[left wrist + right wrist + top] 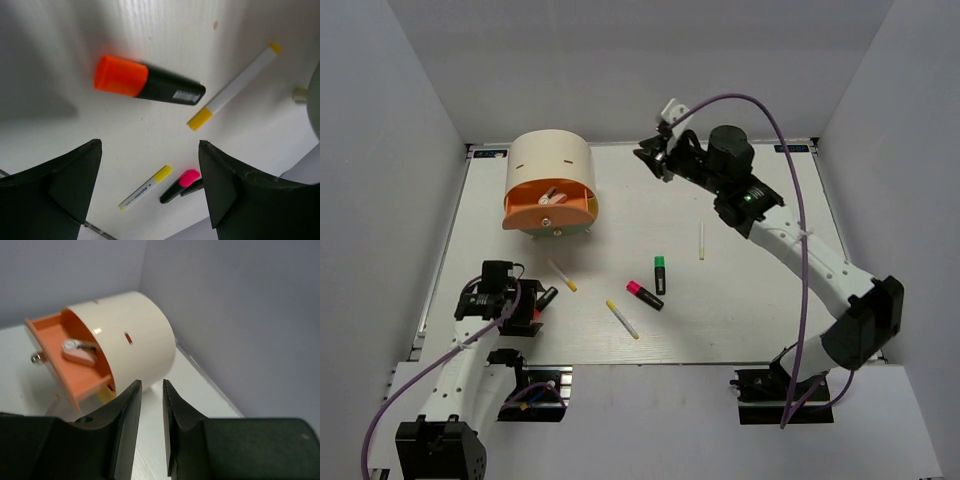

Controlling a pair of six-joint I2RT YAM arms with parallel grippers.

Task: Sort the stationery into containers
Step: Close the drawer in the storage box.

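The beige half-cylinder cabinet (550,158) stands at the back left, its orange top drawer (546,207) pulled out with a pink-white eraser (552,196) inside. My left gripper (530,306) is open and empty, low over the orange-capped highlighter (147,82), which lies just beyond the fingertips (80,170). White pens (563,276) (623,319) (702,240) and the pink (644,295) and green (660,274) highlighters lie mid-table. My right gripper (655,155) hangs in the air right of the cabinet (125,335), jaws almost together, nothing between them.
Grey walls enclose the white table (760,300) at the back and both sides. The drawer's round knob (36,358) sticks out toward the table's middle. In the left wrist view a white pen (235,85), another pen (145,187) and the pink highlighter (180,184) lie nearby.
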